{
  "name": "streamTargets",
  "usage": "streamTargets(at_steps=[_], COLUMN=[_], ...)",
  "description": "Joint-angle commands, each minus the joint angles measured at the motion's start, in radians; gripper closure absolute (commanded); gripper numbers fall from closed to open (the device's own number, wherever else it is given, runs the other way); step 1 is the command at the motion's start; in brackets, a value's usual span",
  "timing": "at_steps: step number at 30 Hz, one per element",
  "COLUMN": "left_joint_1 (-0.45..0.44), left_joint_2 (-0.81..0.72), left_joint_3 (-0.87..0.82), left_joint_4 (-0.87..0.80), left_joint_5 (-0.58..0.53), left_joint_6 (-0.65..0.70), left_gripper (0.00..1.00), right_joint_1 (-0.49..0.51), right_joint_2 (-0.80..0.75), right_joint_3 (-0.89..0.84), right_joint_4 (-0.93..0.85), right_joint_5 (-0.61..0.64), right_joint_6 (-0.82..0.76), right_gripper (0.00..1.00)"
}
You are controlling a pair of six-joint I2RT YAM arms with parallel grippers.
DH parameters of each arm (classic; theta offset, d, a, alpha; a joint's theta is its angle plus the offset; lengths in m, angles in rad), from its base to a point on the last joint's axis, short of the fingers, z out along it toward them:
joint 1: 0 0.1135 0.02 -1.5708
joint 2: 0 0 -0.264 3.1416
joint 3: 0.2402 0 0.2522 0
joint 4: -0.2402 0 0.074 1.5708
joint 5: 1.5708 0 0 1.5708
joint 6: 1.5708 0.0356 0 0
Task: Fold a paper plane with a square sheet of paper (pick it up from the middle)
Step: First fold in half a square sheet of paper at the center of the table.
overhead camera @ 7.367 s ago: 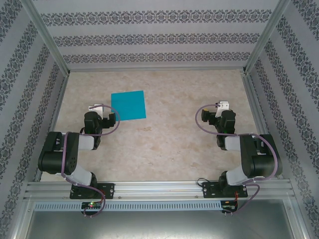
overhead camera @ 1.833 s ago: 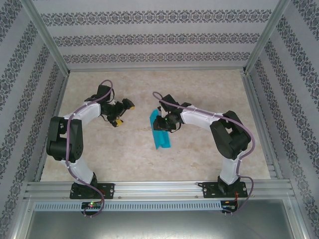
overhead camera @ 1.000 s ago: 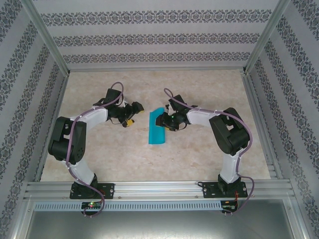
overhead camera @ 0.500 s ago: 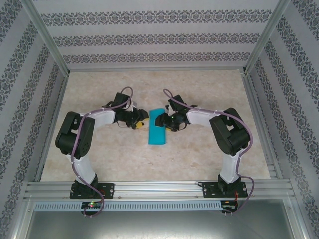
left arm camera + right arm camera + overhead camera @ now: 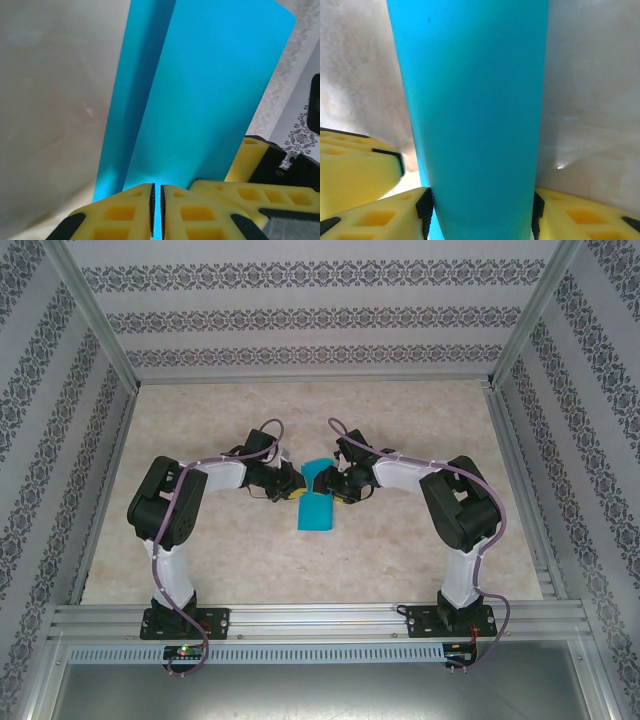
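I judge square sheet of paper (image 5: 318, 502) light, floppy, crease-prone. Left gripper (image 5: 156, 194) reaches its edge, right gripper (image 5: 481, 202) cradles curled middle.

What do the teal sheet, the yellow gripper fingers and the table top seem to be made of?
The teal sheet: thin matte paper, probably; it curves into a soft fold without cracking. The yellow fingers: moulded or printed plastic, it seems, with open cells and dark ribbed pads. The table top: mottled beige, stone-look surface with slight sheen; stone or laminate, I cannot tell.
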Motion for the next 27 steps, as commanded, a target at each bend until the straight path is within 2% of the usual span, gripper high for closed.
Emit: streamTargets(at_steps=[1,8,13,19,27], left_joint_1=[-0.021,-0.028,-0.028,-0.029,-0.030], left_joint_2=[0.029,0.069,0.081,0.085,0.085], left_joint_3=[0.041,0.066,0.082,0.087,0.096], left_joint_4=[0.002,-0.105,-0.182,-0.206,-0.220], left_joint_5=[0.001,-0.061,-0.105,-0.119,-0.120], left_joint_6=[0.008,0.047,0.076,0.087,0.093], left_gripper=[0.90,0.99,1.00,1.00,1.00], right_joint_1=[0.015,0.013,-0.001,-0.024,-0.028], right_joint_2=[0.043,0.021,-0.026,-0.038,0.020], right_joint_3=[0.012,0.013,0.023,0.037,0.058], right_joint_4=[-0.044,-0.032,-0.041,-0.120,-0.129], right_joint_5=[0.047,0.026,-0.003,0.029,-0.012], right_joint_6=[0.015,0.024,0.015,-0.034,-0.051], right_gripper=[0.44,0.44,0.41,0.40,0.48])
